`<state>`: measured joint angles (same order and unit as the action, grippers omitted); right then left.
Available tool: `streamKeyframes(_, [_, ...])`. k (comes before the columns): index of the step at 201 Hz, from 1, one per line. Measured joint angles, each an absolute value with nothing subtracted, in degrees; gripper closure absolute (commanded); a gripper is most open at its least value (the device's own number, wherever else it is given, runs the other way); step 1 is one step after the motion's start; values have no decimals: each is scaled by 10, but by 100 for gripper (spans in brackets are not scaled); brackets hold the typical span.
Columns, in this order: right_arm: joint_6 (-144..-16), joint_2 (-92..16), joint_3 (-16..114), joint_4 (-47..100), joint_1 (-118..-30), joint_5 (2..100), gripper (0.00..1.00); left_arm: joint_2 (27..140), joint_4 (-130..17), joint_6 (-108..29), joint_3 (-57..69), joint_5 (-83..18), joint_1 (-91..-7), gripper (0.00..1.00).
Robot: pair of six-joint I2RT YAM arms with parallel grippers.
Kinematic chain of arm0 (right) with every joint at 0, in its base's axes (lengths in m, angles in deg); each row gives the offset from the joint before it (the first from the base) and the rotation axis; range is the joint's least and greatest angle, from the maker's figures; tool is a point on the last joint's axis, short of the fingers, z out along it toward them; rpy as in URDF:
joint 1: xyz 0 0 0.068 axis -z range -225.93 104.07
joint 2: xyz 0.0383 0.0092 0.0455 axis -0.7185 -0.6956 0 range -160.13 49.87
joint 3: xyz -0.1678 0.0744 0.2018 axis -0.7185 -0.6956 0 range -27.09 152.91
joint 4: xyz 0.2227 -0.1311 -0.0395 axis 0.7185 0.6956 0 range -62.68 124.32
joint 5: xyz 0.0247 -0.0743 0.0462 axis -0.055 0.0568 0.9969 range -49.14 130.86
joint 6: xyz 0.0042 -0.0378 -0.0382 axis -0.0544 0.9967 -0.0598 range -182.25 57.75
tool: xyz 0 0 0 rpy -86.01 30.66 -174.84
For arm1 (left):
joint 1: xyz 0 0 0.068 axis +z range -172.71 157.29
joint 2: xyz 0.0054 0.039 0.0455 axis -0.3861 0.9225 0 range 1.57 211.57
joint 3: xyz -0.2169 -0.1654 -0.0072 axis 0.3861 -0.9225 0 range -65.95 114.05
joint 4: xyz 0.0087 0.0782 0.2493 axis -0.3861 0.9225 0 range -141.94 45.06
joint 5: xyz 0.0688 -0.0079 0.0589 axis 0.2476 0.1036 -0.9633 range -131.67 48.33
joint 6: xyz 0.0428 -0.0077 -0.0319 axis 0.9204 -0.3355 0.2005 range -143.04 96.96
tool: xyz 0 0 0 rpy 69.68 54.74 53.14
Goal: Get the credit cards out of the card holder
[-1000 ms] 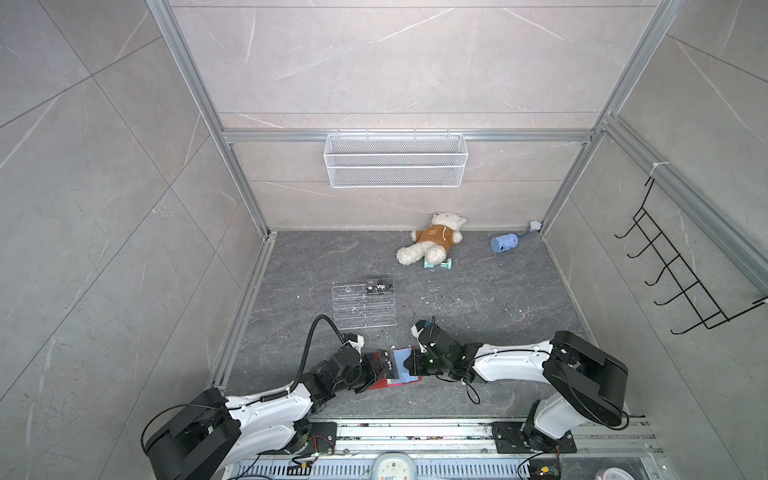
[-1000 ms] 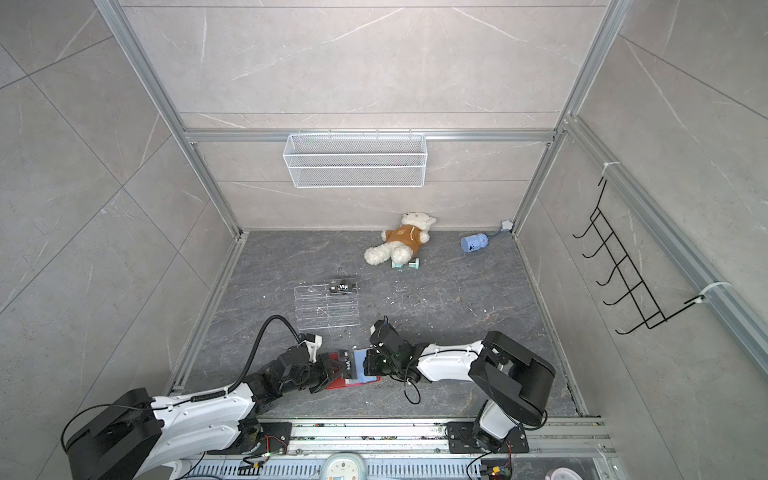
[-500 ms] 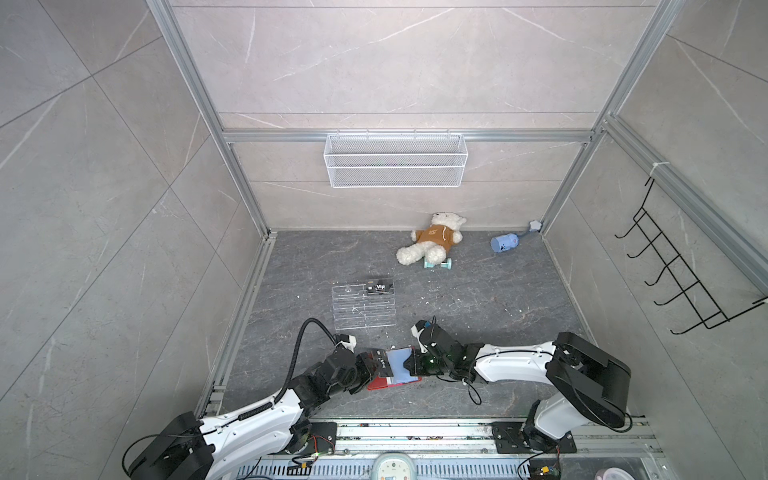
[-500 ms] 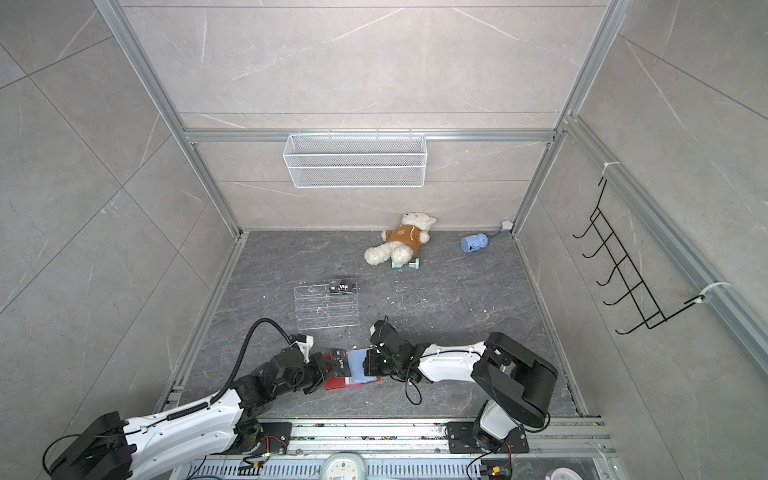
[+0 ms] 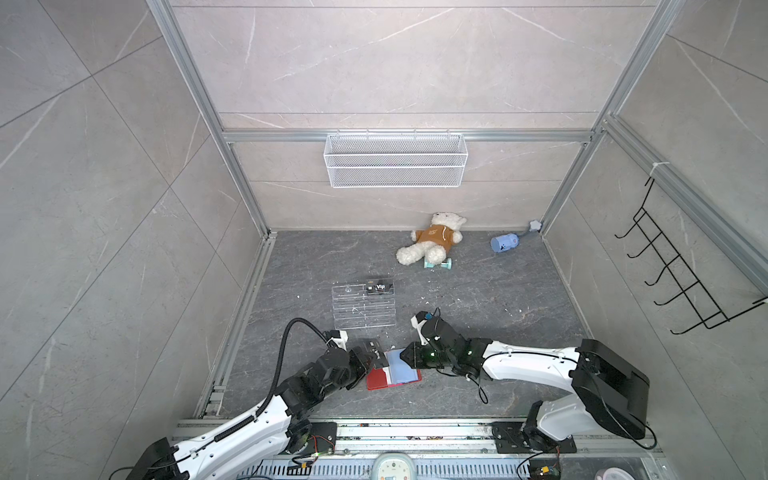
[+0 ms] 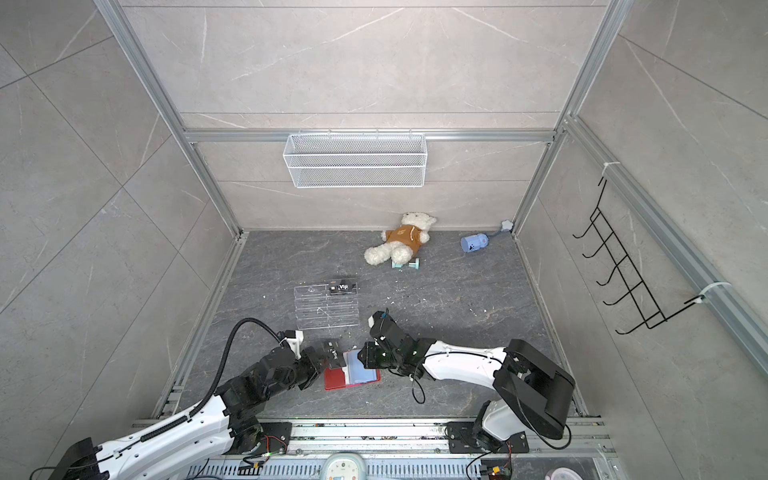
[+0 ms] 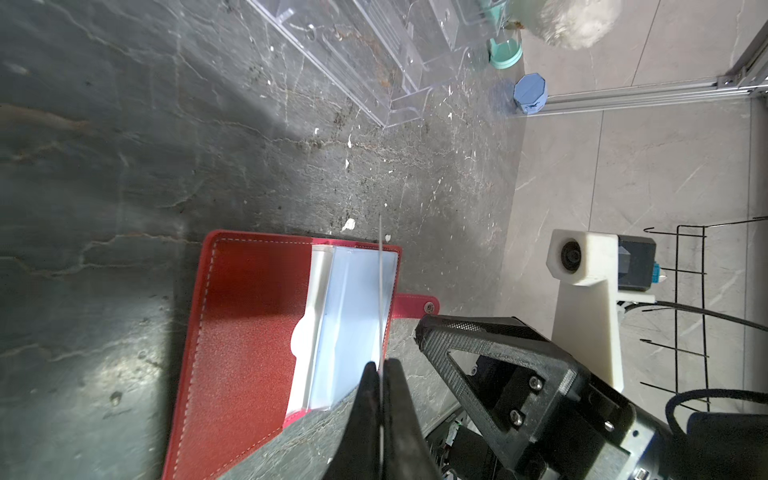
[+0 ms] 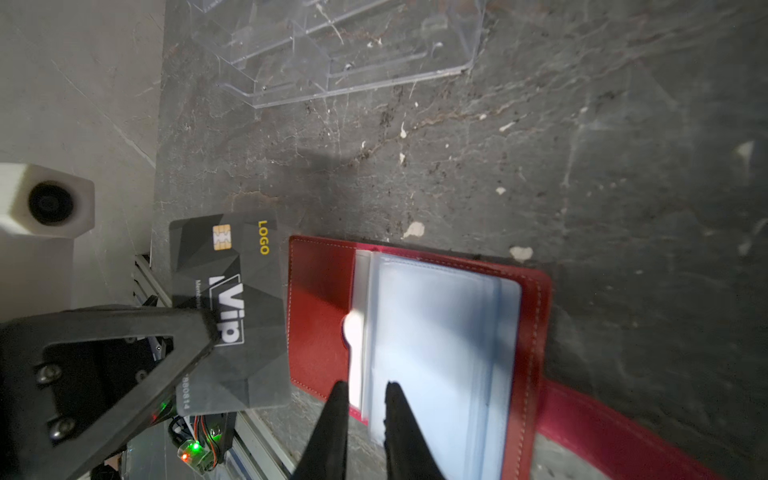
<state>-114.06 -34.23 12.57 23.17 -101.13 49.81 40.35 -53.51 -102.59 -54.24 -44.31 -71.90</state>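
The red card holder lies open on the floor, its pale blue sleeves facing up. My left gripper is shut on a dark credit card with white "Vip" lettering. That card is held clear of the holder at its left edge and shows edge-on in the left wrist view. My right gripper hovers over the sleeves' edge, jaws slightly apart, nothing between them. Another Vip card rests on the clear acrylic rack.
A teddy bear, a teal dumbbell and a blue cup lie by the back wall. A white wire basket hangs on the back wall. A black hook rack hangs on the right wall.
My left arm has drawn back to the left with the card, which is now out of the holder. My right gripper's jaws have parted from shut.
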Motion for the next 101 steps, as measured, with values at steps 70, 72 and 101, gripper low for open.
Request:
streamKeyframes(70, [-1134,-259,125,252,-1011,453,27,398,-532,-1045,-526,-469,-719,100])
streamKeyframes(72, [-1132,-257,125,252,-1010,453,26,398,-532,-1046,-525,-470,-719,100])
streamKeyframes(101, [-1131,-220,113,238,-1010,439,15,398,-538,-1058,-513,-482,-719,100])
